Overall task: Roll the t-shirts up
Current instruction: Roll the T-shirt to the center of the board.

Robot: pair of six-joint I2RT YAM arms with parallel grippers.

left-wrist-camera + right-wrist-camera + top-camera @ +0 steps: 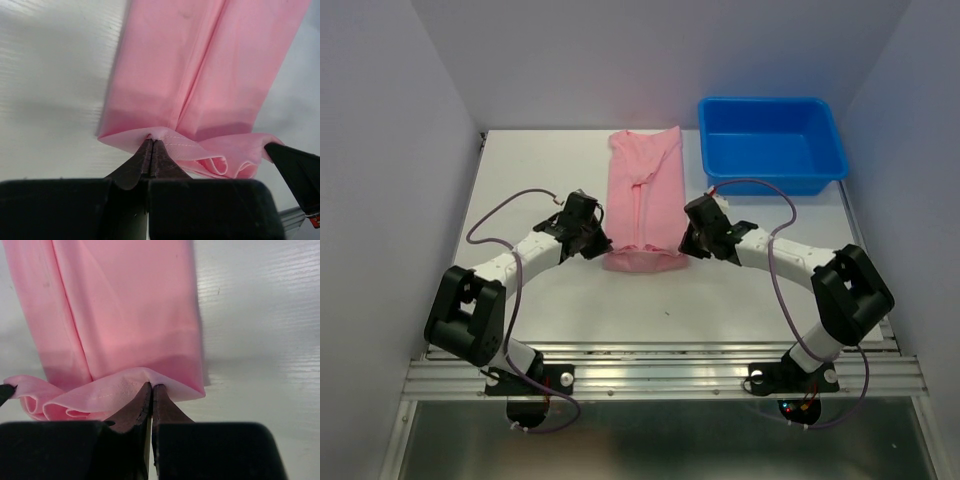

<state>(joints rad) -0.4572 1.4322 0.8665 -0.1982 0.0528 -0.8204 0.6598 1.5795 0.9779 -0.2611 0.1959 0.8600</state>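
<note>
T-shirt (642, 200), pink and folded into a long narrow strip, lies in the middle of the table (540, 190), running near to far, just left of the blue tub (770, 140). My left pincer (151, 142) and right pincer (151, 386) are each clenched on its near hem, which is lifted and curling. I judge the roll barely begun, with nearly the whole length left. From above, the pincers hide only the hem's corners; both wrist views cut off the far end, and how much cloth I grip is unclear
</note>
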